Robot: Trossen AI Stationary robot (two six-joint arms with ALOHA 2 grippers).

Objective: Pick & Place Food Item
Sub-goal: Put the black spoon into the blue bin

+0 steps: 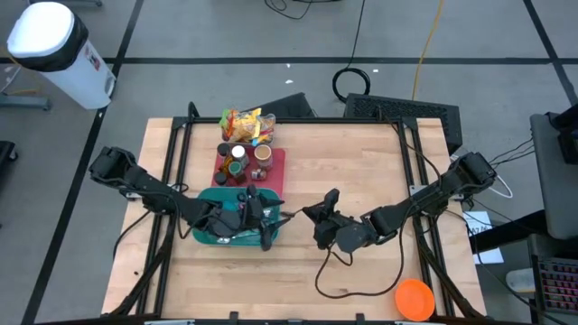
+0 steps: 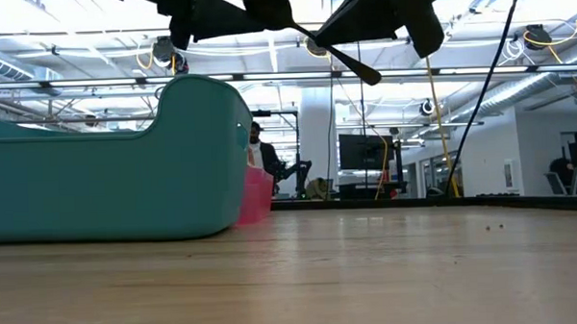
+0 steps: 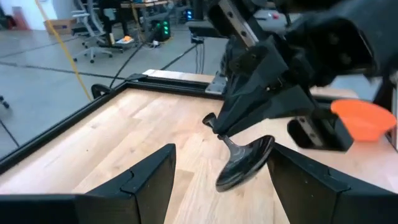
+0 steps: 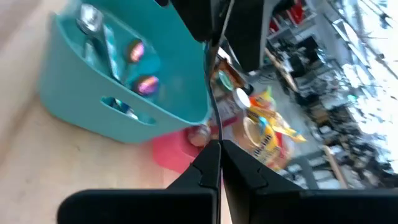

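My right gripper is shut on a dark spoon above the table's middle, just right of a teal basket. The spoon's bowl points toward my left gripper, which hangs over the basket's right end. In the left wrist view my left gripper is open. Its two fingers stand wide on either side of the spoon's bowl and do not touch it. The basket holds a metal piece and foil-wrapped sweets. My right gripper pinches the spoon's thin handle between its two shut fingers, which come level from the table's right side and lie along the handle. The spoon is lifted clear of the table, its bowl tilted up at the free end.
A red tray with jars stands just behind the basket, with snack bags at its far end. An orange bowl sits at the near right. Bare wood lies around the table's middle and its near side.
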